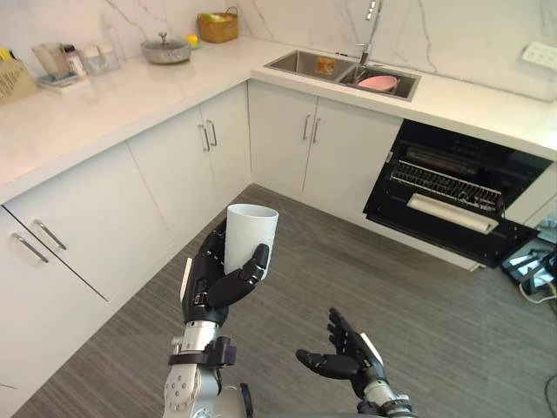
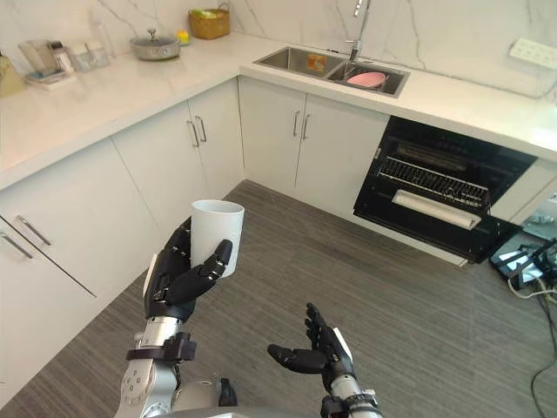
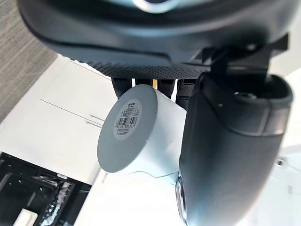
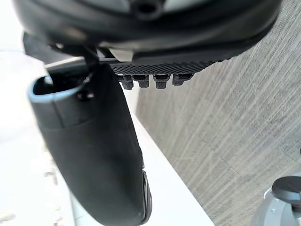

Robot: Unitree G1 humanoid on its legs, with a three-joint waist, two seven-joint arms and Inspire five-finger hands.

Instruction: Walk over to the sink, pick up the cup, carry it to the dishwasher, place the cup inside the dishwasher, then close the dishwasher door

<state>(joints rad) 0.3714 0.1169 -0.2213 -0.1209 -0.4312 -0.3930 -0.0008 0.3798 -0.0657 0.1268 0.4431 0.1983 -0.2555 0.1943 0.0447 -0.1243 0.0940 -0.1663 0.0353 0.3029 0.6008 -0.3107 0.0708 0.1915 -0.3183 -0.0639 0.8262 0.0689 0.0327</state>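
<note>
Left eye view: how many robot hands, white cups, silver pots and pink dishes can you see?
Robot hands: 2, the left hand and the right hand
white cup, held in the left hand: 1
silver pot on the counter: 1
pink dish in the sink: 1
Total: 5

Left hand (image 1: pixel 211 280) curled; right hand (image 1: pixel 350 359) relaxed

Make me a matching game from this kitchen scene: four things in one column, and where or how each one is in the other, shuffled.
1. white cup
2. right hand
3. dishwasher door
4. pink dish

a. in the sink
b. open, holding nothing
c. folded down, open
d. gripped by the left hand

Pairs: 1-d, 2-b, 3-c, 4-a
</note>
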